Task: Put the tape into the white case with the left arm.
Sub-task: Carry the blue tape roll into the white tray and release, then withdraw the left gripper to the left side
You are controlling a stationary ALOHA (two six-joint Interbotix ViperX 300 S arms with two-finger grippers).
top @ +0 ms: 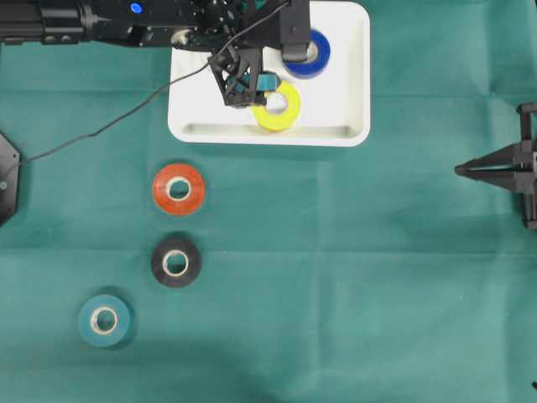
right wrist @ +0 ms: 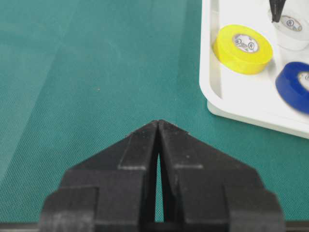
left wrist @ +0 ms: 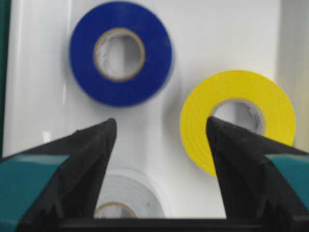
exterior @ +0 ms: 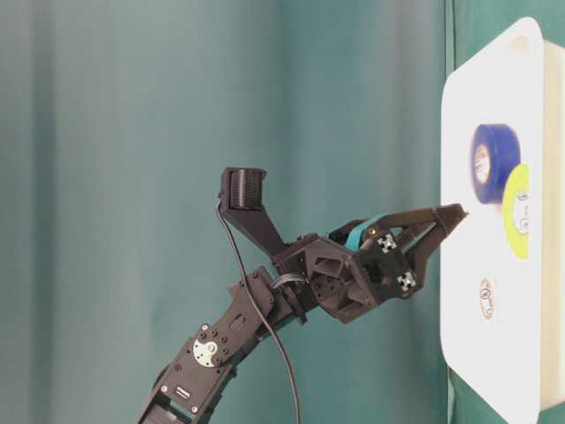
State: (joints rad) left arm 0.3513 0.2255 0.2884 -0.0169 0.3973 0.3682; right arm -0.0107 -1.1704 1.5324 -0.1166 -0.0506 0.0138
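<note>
Black, teal-marked fingers (left wrist: 91, 159) of the left gripper (left wrist: 161, 130) are seen spread apart, nothing clamped between them. Just beneath them a white tape roll (left wrist: 123, 195) lies flat in the white case (top: 352, 75), beside the yellow roll (top: 278, 107) and the blue roll (top: 312, 52). Such a roll is judged light, stiff and smooth-sided, best pinched across its wall.

We see the right gripper (right wrist: 158, 124) with its tips together over green cloth (right wrist: 87, 72). At far right sits the white case (right wrist: 212, 104), holding a yellow roll (right wrist: 241, 48), a blue roll (right wrist: 294, 87) and a white roll (right wrist: 292, 31).
</note>
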